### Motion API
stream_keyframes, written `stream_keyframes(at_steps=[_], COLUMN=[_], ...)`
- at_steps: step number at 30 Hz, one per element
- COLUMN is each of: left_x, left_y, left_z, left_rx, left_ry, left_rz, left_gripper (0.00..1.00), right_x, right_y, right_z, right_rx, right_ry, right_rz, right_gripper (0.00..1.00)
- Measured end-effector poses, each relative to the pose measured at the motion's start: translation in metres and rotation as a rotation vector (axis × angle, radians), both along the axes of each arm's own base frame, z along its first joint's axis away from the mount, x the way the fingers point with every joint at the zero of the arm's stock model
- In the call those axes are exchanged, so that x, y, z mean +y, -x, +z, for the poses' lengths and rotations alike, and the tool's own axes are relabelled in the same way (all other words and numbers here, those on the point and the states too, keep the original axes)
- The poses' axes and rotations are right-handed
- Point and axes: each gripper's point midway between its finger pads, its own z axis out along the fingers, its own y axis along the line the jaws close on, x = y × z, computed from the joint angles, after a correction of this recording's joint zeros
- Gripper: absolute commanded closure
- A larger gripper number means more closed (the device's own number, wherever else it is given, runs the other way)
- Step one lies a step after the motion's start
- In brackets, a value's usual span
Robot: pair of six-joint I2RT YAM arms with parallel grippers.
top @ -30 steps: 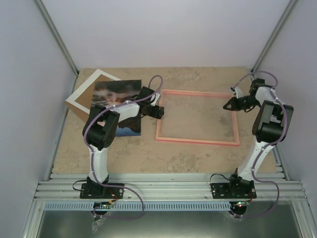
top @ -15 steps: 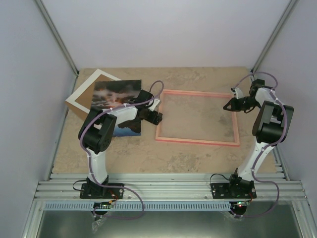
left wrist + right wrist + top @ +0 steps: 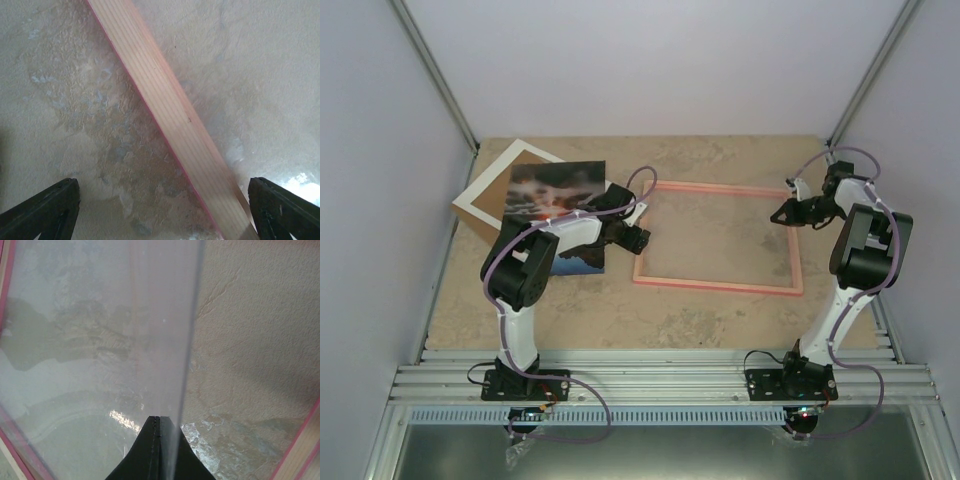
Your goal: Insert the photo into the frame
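Note:
The thin pink frame lies flat at the table's middle. The sunset photo lies face up to its left, partly under my left arm. My left gripper hovers low over the frame's left bar, jaws wide open and empty. In the left wrist view the bar runs diagonally between the fingers. My right gripper is over the frame's right side. Its fingers are shut on a thin clear pane that stands tilted up from the frame.
A white mat with a brown back lies under the photo's far-left corner, near the left wall. Walls close in the table on the left, back and right. An aluminium rail runs along the near edge.
My left gripper has shifted a little toward the near side along the frame's left bar. The right arm has not moved.

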Motion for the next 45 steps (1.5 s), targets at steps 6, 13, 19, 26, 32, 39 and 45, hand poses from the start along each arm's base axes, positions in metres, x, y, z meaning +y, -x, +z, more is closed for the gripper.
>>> stream_keyframes(at_steps=[6, 13, 19, 26, 32, 39, 45], left_x=[-0.003, -0.007, -0.008, -0.006, -0.005, -0.005, -0.005], left_y=[0.003, 0.023, 0.029, 0.028, 0.027, 0.027, 0.027], left_z=[0.002, 0.003, 0.000, -0.001, -0.001, -0.001, -0.001], left_rx=[0.000, 0.048, 0.035, 0.031, 0.031, 0.033, 0.034], left_ry=[0.017, 0.031, -0.015, -0.030, -0.030, -0.029, -0.028], left_rz=[-0.028, -0.097, -0.126, -0.109, -0.100, -0.094, -0.091], left_gripper=[0.04, 0.04, 0.07, 0.08, 0.07, 0.07, 0.07], right_x=[0.000, 0.001, 0.001, 0.000, -0.003, -0.008, -0.015], right_y=[0.001, 0.003, 0.003, 0.003, 0.001, 0.001, 0.000], right_z=[0.001, -0.001, -0.001, -0.002, -0.004, -0.007, -0.008], right_rx=[-0.007, -0.004, -0.003, 0.003, 0.004, 0.008, 0.009], right_ry=[0.001, 0.000, 0.000, 0.002, 0.019, 0.051, 0.100], right_rz=[-0.004, -0.007, -0.009, -0.021, -0.033, -0.043, -0.047], right_gripper=[0.99, 0.99, 0.99, 0.91, 0.72, 0.51, 0.33])
